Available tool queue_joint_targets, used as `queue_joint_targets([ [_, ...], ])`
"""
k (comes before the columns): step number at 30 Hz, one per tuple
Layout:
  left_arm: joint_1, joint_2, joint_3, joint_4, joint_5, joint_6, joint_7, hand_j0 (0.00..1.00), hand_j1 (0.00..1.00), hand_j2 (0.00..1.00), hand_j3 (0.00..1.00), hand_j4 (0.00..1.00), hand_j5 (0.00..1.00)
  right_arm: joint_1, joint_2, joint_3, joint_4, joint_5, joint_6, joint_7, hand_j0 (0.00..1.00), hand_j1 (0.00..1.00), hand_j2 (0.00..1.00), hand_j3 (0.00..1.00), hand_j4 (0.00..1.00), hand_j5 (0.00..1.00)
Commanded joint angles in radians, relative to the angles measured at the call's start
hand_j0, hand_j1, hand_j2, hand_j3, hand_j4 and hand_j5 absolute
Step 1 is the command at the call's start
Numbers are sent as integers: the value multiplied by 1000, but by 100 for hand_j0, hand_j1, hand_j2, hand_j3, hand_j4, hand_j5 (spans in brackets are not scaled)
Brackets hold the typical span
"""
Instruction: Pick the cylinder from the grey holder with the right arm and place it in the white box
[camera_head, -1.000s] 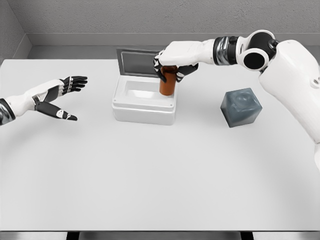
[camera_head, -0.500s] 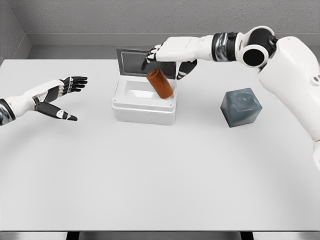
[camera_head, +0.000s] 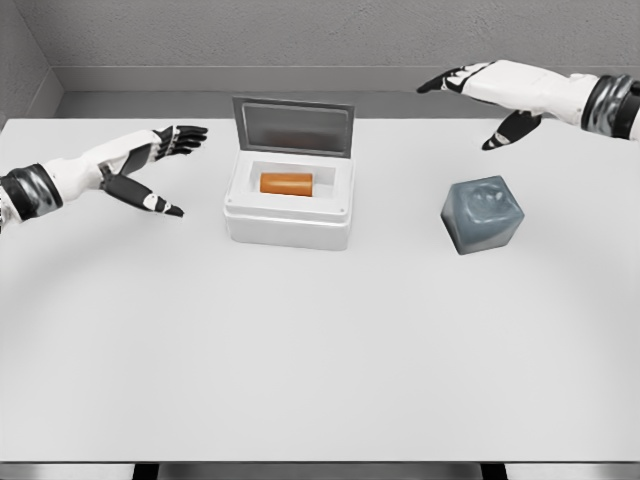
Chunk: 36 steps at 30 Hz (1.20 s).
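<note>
An orange cylinder (camera_head: 287, 183) lies on its side inside the white box (camera_head: 288, 222), whose grey lid (camera_head: 293, 127) stands up at the back. The grey holder (camera_head: 483, 213) sits on the table to the box's right, with nothing in it. My right hand (camera_head: 478, 96) hovers above and behind the holder, fingers spread, holding nothing. At the left of the table my left hand (camera_head: 165, 165) floats with its fingers relaxed and nothing in it, a short way left of the box.
The white table (camera_head: 320, 350) stretches wide in front of the box and holder. A grey wall runs behind the table's far edge.
The right hand let go of the cylinder, which fell flat into the box, then drew back to the right. The left hand moved right and slightly up, toward the box.
</note>
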<state>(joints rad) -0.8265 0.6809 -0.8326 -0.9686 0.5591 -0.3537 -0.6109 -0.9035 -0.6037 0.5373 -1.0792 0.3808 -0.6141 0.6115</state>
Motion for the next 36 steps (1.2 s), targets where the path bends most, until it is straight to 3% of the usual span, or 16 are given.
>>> queue_joint_targets([
  [1,-23,-93,3,166,-2,2,0,100,100,100,100,100,100,2,-16,19,-11,-7,3,-1,100,100,100,100,100,100],
  [2,-59,-122,6,215,-1,15,0,100,100,100,100,100,100,15,-16,26,-22,-7,3,-1,100,100,100,100,100,100],
  [4,-71,-142,66,251,-5,73,0,100,100,100,100,100,100,18,-18,21,-31,-8,3,-1,100,100,100,100,100,100],
  [8,-105,-175,75,258,-8,101,0,100,100,100,100,100,100,25,-53,19,-33,-10,3,-1,100,100,100,100,100,100],
  [11,-171,-254,82,352,-24,114,0,100,100,100,100,100,100,25,-54,20,-39,-10,3,-1,100,100,100,100,100,100],
  [16,-187,-287,82,340,-62,101,0,100,100,100,100,100,100,25,-82,23,-64,-33,3,-1,100,100,100,100,100,100],
  [36,-180,-304,70,314,-65,84,0,100,100,100,100,100,100,45,-82,32,-99,-34,3,-1,100,100,100,100,100,100],
])
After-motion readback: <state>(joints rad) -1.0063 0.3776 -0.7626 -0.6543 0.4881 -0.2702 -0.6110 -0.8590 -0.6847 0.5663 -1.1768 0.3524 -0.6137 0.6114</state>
